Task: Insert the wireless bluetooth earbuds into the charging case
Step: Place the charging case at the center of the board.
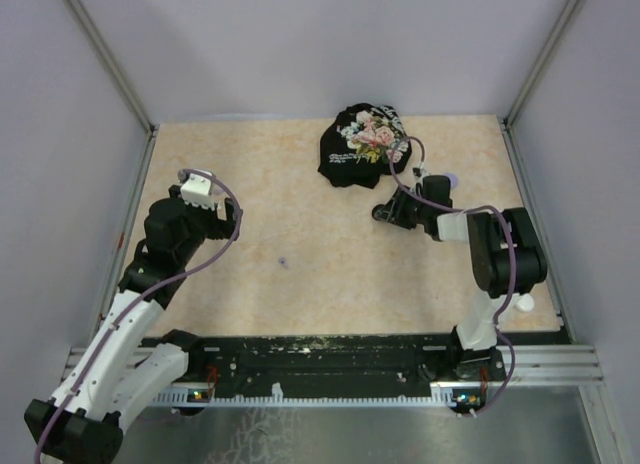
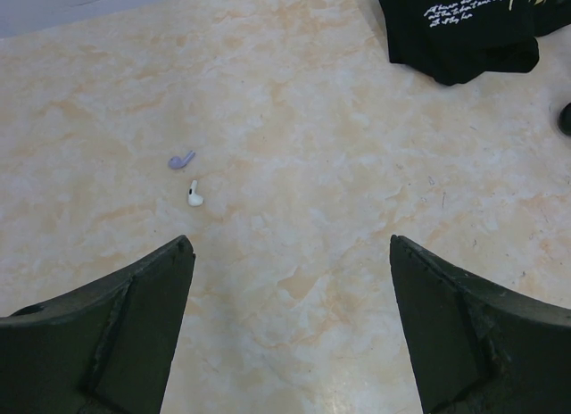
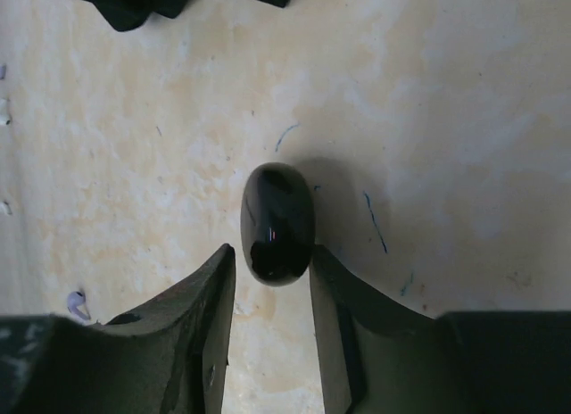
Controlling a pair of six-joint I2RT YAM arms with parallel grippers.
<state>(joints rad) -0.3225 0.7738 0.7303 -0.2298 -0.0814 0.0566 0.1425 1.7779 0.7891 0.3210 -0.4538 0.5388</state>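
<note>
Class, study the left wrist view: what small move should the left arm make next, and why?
Probably ease the left gripper forward and leftward in that view, centring over the white earbud. Its jaws stand wide open and empty; that earbud lies loose on the table ahead, near the lavender earbud.

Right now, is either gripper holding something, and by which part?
The left gripper is open and empty. The right gripper flanks the near end of a glossy black oval piece with both fingers; whether it actually grips it cannot be told.
</note>
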